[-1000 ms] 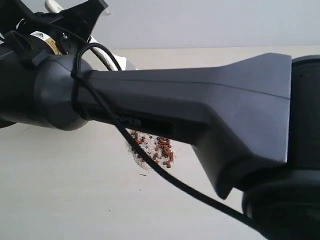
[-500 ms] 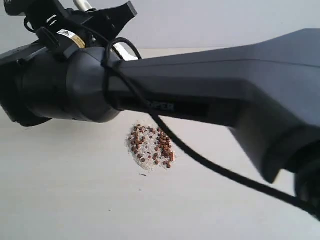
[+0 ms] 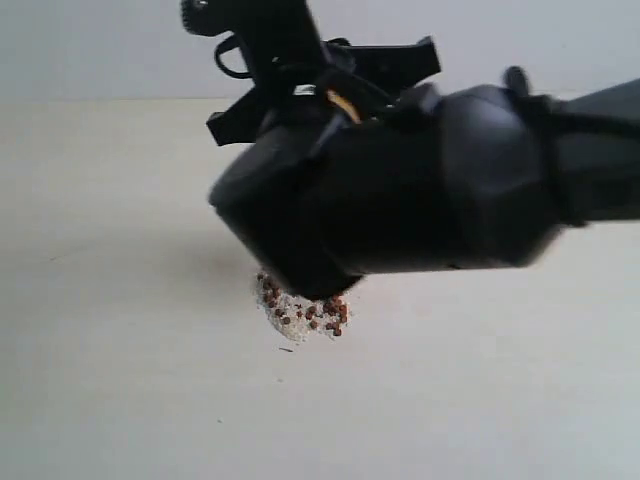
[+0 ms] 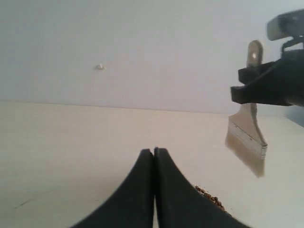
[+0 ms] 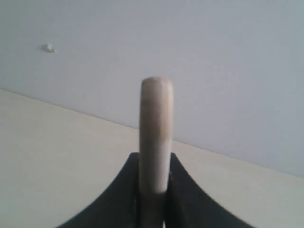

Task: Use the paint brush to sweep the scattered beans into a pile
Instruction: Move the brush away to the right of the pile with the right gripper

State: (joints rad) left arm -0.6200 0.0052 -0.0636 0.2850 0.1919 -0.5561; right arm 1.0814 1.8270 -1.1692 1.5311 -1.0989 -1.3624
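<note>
- A black arm (image 3: 400,200) fills the exterior view and covers the pile's upper edge.
- The paint brush (image 4: 246,142) hangs above the pale table (image 3: 120,380) (bristles down), with the right gripper (image 5: 154,178) clamped on its handle.
- The left gripper (image 4: 154,154) has its fingers pressed together.
- The beans (image 3: 305,315) lie heaped among whitish crumbs (image 3: 285,318).

Cream tabletop (image 3: 120,390), pale grey wall (image 4: 152,42), small white speck on it (image 4: 99,67), whitish crumbs (image 3: 281,307).

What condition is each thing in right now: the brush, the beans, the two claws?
paint brush, clamped by its handle, bristles pointing down, not touching the beans
beans, gathered in one small pile, partly hidden from the exterior view
right gripper, shut on the paint brush
left gripper, shut, holding nothing
</note>
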